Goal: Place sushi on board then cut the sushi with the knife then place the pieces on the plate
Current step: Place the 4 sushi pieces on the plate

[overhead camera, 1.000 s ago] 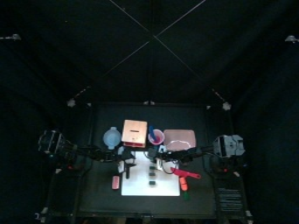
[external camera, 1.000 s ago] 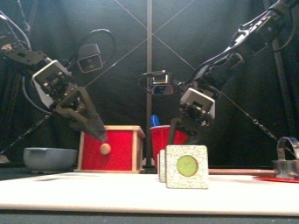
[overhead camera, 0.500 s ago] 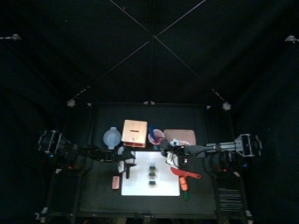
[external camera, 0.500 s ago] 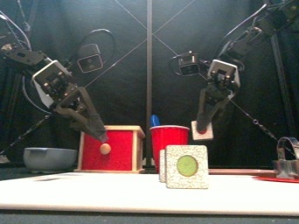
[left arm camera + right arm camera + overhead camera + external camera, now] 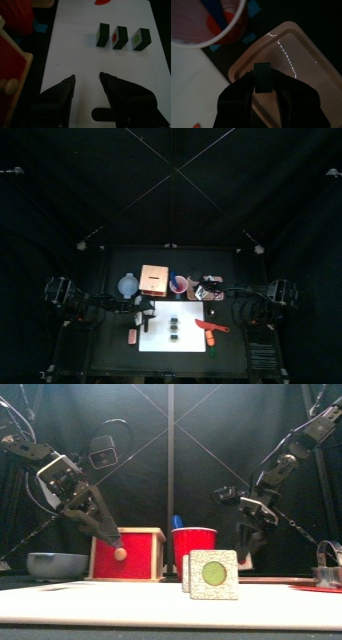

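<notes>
Nearest the front edge, three sushi blocks [image 5: 120, 37] are standing in a short row on the white cutting board [image 5: 87, 55], close together but each apart from the next. From the front I'm seeing the closest one's pale face with a green oval on it. The red knife [image 5: 211, 326] is lying at the board's right edge, with nothing gripping it. My left pincer [image 5: 87, 76] is hanging above the board's left side, short of the row, jaws spread wide and carrying nothing. Further back now, and here's the action: my right pincer [image 5: 262, 75] is squeezing a fourth sushi block [image 5: 262, 82], jaws clamped narrow on it. It's hovering over the pink tray [image 5: 298, 55] behind the board's right corner, though I can't tell whether the block is touching the tray floor. Just beside the tray, toward the middle, the red cup [image 5: 194, 544] is standing upright with the blue knife [image 5: 177, 522] poking out of it. Left of the cup the wooden box [image 5: 140, 564] is showing its red drawer front, and the blue-grey bowl [image 5: 56, 565] is sitting left of that.
</notes>
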`<state>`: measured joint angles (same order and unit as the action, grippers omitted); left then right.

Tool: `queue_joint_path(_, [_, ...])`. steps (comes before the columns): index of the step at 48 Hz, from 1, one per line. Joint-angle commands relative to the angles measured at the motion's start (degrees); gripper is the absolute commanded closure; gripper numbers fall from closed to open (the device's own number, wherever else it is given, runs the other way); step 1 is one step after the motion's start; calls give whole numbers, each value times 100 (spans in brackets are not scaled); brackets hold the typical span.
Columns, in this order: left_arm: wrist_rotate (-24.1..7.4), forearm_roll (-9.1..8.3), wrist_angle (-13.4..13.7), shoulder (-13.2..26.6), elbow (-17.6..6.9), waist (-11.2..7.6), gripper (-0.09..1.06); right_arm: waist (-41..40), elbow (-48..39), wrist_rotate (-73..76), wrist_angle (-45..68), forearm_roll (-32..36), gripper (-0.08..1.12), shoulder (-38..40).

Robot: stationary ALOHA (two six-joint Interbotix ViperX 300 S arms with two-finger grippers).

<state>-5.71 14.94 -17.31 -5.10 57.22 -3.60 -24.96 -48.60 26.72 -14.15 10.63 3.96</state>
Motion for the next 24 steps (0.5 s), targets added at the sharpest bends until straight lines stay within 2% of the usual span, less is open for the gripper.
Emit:
queue_joint_path(1, [0,0,-26,-18,-79,18,15,-97,132,-9,62,53,29,-149])
queue_joint_path(11, [0,35,-26,-9,-70,18,15,-105,237,-9,0,149,21,-105])
queue_joint_path(24, [0,53,-26,9,-70,18,15,123,343,0,-633,167,20,536])
